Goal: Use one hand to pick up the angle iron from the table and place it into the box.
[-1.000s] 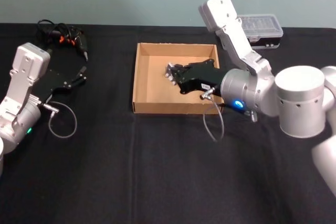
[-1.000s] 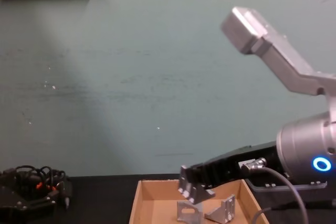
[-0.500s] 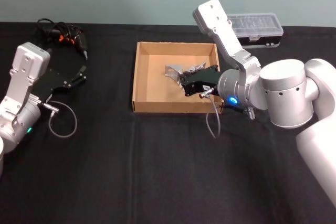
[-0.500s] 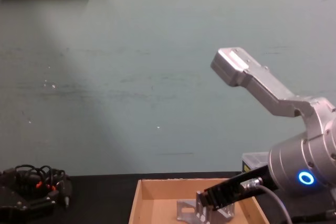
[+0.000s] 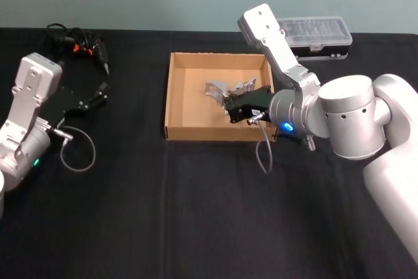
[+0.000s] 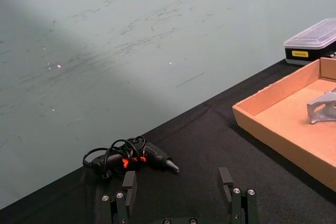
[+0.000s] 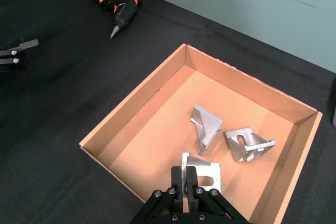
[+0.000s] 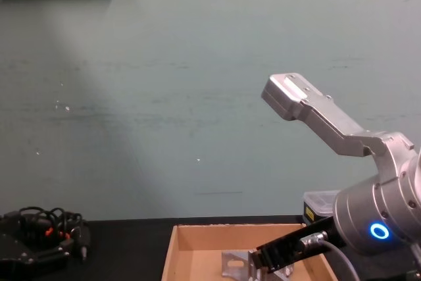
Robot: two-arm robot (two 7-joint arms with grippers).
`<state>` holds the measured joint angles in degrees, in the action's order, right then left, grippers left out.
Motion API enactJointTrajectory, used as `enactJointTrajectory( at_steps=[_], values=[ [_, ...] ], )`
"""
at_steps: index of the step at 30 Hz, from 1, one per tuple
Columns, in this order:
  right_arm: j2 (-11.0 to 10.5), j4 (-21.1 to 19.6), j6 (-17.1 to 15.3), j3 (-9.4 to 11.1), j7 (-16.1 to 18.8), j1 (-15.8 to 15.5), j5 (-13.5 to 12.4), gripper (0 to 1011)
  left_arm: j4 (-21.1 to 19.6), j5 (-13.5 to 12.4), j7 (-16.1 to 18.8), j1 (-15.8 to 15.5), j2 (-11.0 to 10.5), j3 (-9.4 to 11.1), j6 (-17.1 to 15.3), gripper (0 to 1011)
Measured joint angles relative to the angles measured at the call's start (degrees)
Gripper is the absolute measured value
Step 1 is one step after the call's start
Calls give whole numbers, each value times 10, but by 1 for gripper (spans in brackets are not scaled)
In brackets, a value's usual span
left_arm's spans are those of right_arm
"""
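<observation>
The tan cardboard box (image 5: 171, 99) sits mid-table on the black table (image 5: 196, 200). My right gripper (image 5: 233, 113) reaches into the box's near right part, shut on an angle iron (image 7: 207, 174) whose upright plate sits between the fingers (image 7: 178, 178), low over the box floor. Two more silver angle irons (image 7: 205, 124) (image 7: 247, 142) lie loose on the box floor just beyond. The chest view shows the right gripper (image 8: 260, 268) low inside the box (image 8: 172, 255). My left gripper (image 6: 178, 192) is parked open at the table's left, nothing between its fingers.
A black glue gun with coiled cord (image 5: 81, 44) lies at the back left. A small clear-lidded black case (image 5: 317, 34) stands behind the box at the right. A grey cable loop (image 5: 78, 148) hangs by the left arm.
The right gripper has drawn back toward the box's near right side and dropped lower, still carrying the angle iron. The left arm has stayed put.
</observation>
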<state>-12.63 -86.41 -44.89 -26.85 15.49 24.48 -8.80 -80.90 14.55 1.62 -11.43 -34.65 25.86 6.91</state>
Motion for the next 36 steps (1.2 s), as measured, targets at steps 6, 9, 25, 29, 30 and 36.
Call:
enactJointTrajectory(
  at_steps=[6,9,25,29,30,36],
  values=[
    [-1,-1,0,0,0,0,0,107,0,0,0,0,0,0,0,1011],
    [-1,-2,0,0,0,0,-1,186,0,0,0,0,0,0,0,1011],
    [-1,-3,0,0,0,-1,-1,687,0,0,0,0,0,0,0,1011],
    [-1,-3,0,0,0,-1,-1,802,0,0,0,0,0,0,0,1011],
    [-2,-7,4,1,1,-3,-1,854,0,0,0,0,0,0,0,1011],
    [-9,-36,40,13,6,-25,5,984,0,0,0,0,0,0,0,1011]
  ],
)
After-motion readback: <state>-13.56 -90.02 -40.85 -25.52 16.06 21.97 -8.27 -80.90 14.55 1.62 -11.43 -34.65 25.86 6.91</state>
